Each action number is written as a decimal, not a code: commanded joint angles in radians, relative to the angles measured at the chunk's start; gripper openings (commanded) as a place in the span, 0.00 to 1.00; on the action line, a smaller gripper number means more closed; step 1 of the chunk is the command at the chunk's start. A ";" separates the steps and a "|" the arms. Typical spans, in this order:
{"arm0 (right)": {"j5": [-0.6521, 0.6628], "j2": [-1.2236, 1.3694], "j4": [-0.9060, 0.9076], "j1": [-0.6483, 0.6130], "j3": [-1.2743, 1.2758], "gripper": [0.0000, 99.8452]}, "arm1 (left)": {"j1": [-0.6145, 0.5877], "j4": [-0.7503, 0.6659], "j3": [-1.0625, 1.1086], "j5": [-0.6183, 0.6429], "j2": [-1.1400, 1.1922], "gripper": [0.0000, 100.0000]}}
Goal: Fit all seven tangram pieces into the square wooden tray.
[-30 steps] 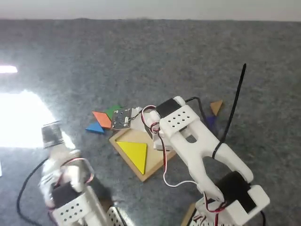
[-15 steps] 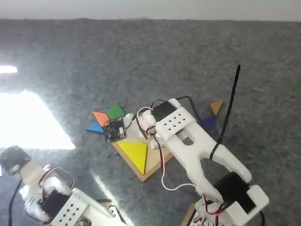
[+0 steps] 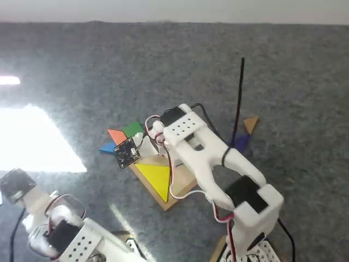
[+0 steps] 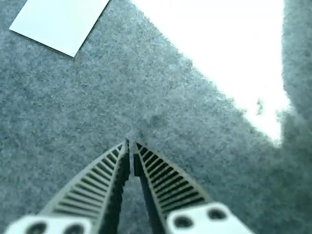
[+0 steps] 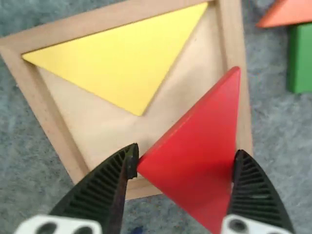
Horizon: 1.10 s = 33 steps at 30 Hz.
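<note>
The square wooden tray holds a big yellow triangle along one side. My right gripper is shut on a large red triangle, which hangs over the tray's bare half and overlaps its rim. In the high view the right arm covers part of the tray; the yellow triangle shows beside it. My left gripper is shut and holds nothing over grey carpet, with the left arm at the near left corner.
Orange, green and blue pieces lie just left of the tray. A purple piece and a small tan triangle lie to its right. A white sheet lies beyond the left gripper.
The right arm has swung left across the tray with the red triangle. The left arm dropped back toward the near left corner, then stayed still.
</note>
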 commanded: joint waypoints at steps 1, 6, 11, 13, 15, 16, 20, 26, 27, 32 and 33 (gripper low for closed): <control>0.015 0.024 0.033 -0.025 -0.086 0.26 | -0.008 -0.002 -0.015 0.002 -0.017 0.01; -0.003 0.041 0.031 -0.074 -0.084 0.26 | -0.008 -0.002 -0.015 0.002 -0.017 0.01; -0.068 0.036 0.021 -0.079 -0.091 0.33 | -0.008 -0.002 -0.015 0.002 -0.017 0.01; -0.083 0.036 0.019 -0.079 -0.091 0.40 | -0.008 -0.002 -0.015 0.002 -0.017 0.01; -0.084 0.036 0.010 -0.076 -0.091 0.46 | -0.008 -0.002 -0.015 0.002 -0.017 0.01; -0.084 0.036 0.010 -0.071 -0.091 0.49 | -0.008 -0.002 -0.015 0.002 -0.017 0.01; -0.084 0.035 0.016 -0.054 -0.091 0.55 | -0.008 -0.002 -0.015 0.002 -0.017 0.01; -0.253 -0.044 0.018 0.093 -0.083 0.55 | -0.008 -0.002 -0.015 0.002 -0.017 0.01; -0.324 -0.056 0.013 0.128 -0.075 0.55 | -0.008 -0.002 -0.015 0.002 -0.017 0.01; -0.578 -0.018 -0.145 0.225 0.031 0.55 | -0.003 -0.002 -0.015 0.000 -0.017 0.01; -0.623 -0.001 -0.176 0.226 0.041 0.55 | -0.003 -0.002 -0.015 0.000 -0.017 0.01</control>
